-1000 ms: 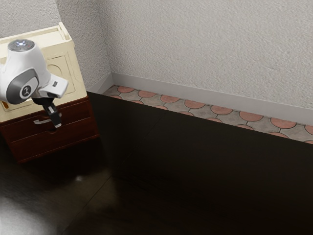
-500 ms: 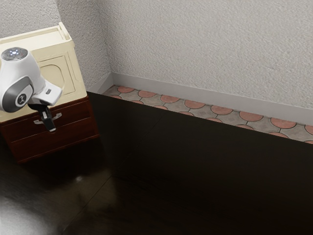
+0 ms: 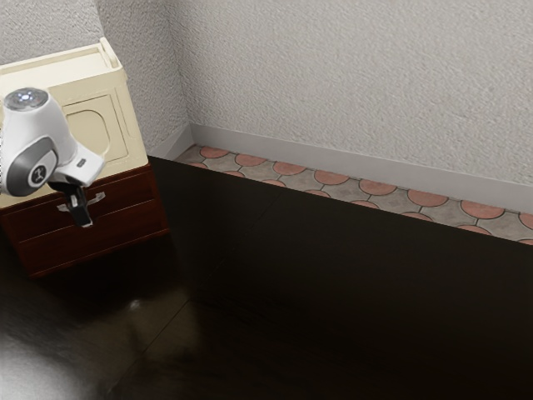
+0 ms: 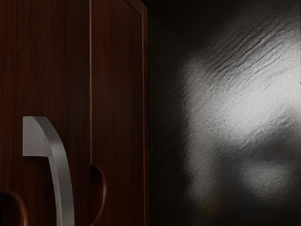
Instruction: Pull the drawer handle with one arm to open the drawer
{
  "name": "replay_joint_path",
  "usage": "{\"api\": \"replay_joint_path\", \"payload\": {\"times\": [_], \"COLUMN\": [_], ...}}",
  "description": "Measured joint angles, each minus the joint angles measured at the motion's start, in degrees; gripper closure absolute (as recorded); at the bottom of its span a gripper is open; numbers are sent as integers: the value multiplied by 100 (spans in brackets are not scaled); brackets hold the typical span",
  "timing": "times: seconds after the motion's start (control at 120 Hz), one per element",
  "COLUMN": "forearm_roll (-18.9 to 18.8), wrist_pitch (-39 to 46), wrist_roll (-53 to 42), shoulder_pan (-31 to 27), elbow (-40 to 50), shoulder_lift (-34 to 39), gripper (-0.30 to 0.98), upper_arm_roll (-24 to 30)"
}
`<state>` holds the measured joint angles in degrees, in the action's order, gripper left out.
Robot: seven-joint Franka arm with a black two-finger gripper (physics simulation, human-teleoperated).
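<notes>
Drawer handle (image 3: 98, 197), silvery and curved, sits on the red-brown drawer front (image 3: 129, 192) of the cream-topped cabinet (image 3: 137, 142), where the bench's far edge begins at the exterior view's left. My tool (image 3: 84, 218) is at the handle; whether it stands wide or narrow, I cannot tell. The bench (image 3: 333, 300) is black and glossy, with pale glare. Beyond its far edge are round reddish floor tiles (image 3: 331, 177), a grey baseboard (image 3: 333, 162) and a rough, pale wall (image 3: 350, 75).

Soft white glare across the dark, glossy surface (image 4: 254, 103)
</notes>
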<state>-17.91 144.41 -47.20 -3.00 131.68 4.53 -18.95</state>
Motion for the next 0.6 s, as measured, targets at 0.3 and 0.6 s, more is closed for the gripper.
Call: {"api": "replay_joint_path", "payload": {"times": [0.3,0.6], "forearm_roll": [4,11], "wrist_pitch": [164,355], "wrist_roll": [-130,-211], "shoulder_pan": [-67,-141], "elbow": [-16,-52], "shoulder_lift": [-170,-310], "gripper": [0,0], "upper_arm_roll": [3,2]}}
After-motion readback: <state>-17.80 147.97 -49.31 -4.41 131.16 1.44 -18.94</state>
